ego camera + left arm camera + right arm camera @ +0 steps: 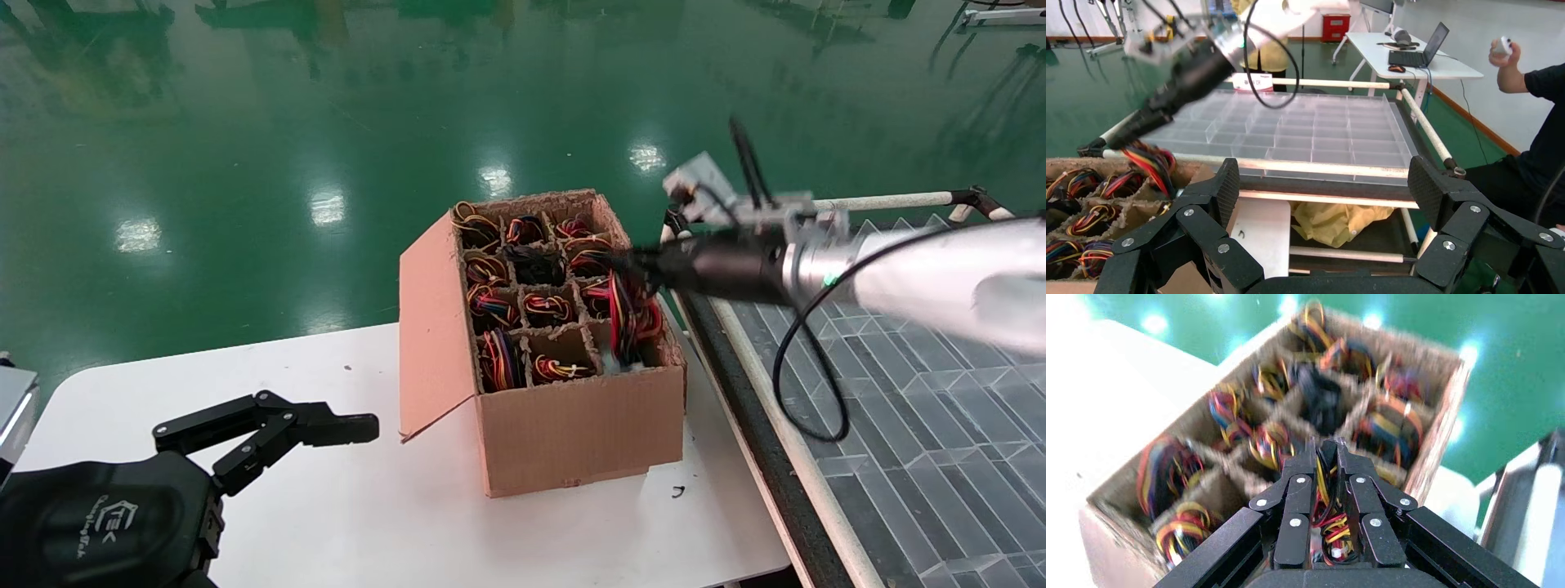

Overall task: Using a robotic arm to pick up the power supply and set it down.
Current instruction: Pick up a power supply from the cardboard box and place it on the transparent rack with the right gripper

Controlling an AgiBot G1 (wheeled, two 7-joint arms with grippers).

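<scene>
Power supply wires (628, 314), a bundle of red, yellow and black, are pinched between the fingers of our right gripper (633, 265) over the near right cell of the cardboard box (572, 433), which stands near the right edge of the table (343, 506). In the right wrist view the fingers (1300, 478) are pressed together on those strands (1326, 496). The grey body of the power supply itself is barely visible; a pale shape low in that cell may be it, but we cannot tell for sure.

We judge the step in hand to be lifting the unit out of its cell. To do it well we should pull straight up, keeping clear of the cardboard dividers, and go slowly, since holding by wires alone lets the body swing or snag, and the strands could slip through the grip. Once the body clears the box rim we can carry it toward the clear plastic tray (915, 408) beside the table's right edge, if that is where it goes.

Our left gripper (270, 433) waits over the near left corner of the table, fingers spread wide and holding nothing.

By our count the box has twelve cells, three across and four deep. Most show a coil of coloured wire; one looks mostly black. We see one box, one tray and two grippers.
</scene>
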